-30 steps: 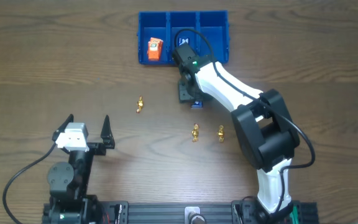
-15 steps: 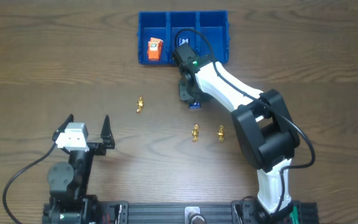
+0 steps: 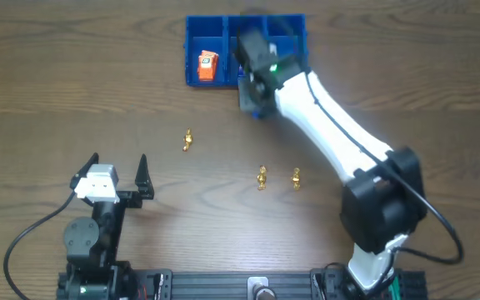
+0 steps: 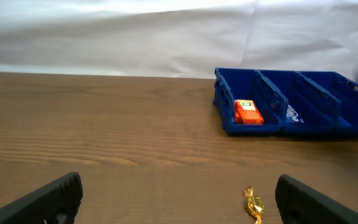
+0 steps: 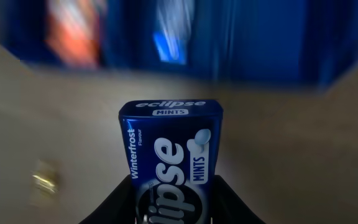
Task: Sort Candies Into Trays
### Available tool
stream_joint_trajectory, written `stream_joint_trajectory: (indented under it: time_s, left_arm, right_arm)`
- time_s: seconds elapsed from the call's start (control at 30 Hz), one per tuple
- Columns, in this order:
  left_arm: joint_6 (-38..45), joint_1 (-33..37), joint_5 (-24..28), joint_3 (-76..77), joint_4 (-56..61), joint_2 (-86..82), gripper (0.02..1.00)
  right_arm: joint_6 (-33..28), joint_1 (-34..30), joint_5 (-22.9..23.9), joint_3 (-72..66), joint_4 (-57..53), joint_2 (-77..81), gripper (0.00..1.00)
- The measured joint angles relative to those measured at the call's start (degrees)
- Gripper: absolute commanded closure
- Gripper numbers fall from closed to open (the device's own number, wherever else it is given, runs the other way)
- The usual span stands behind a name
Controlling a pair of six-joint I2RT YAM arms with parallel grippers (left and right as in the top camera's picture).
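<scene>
Grip on dark blue rectangular mint tin (image 5: 169, 149)
Right gripper (image 5: 169, 200) pinches it above the brown wooden table (image 3: 57, 83), just short of the blue three-compartment plastic tray (image 3: 192, 50); left gripper (image 3: 118, 160) stands spread apart, well away.

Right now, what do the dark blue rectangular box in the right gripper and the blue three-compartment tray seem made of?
Dark blue rectangular box: probably thin painted metal, glossy, with a stepped lid edge. Blue three-compartment tray: likely moulded plastic, one even colour, thin dividers, faint sheen.

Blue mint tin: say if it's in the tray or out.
Out: right gripper holds the tin, with the tray beyond it.
</scene>
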Motion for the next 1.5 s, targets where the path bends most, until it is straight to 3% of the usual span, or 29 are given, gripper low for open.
stream_joint_trajectory:
  time_s: [0.33,0.6,0.97,1.1,1.13,1.2,1.33,1.5]
  left_arm:
    - [0.0,0.0,0.02,0.0,-0.02,0.0,0.02]
    - [0.0,0.0,0.02,0.0,0.0,0.0,0.02]
    - [0.0,0.0,0.02,0.0,0.0,0.0,0.02]
    - [0.0,0.0,0.02,0.0,-0.02,0.0,0.02]
    - [0.0,0.0,0.02,0.0,-0.02,0.0,0.023]
    - [0.0,0.0,0.02,0.0,0.0,0.0,0.02]
    - [0.0,0.0,0.02,0.0,-0.02,0.0,0.02]
    - [0.02,0.0,0.02,0.0,-0.02,0.0,0.023]
  right_arm:
    - [-0.61,-2.43,3.41,24.57,5.9,10.51,0.801]
    - [-0.35,-2.78,3.54,25.64,7.72,24.17,0.803]
    - [-0.31,-2.78,3.43,25.66,7.61,25.7,0.75]
    - [-0.2,-2.78,3.45,25.66,7.34,25.7,0.557]
    - [0.02,-2.8,3.43,25.66,7.32,25.7,0.441]
    - [0.0,-2.8,3.5,25.66,7.23,25.7,0.343]
    - [-0.22,-2.8,3.58,25.94,6.01,25.7,0.266]
    - [-0.24,-3.19,3.61,30.77,-0.44,25.7,0.251]
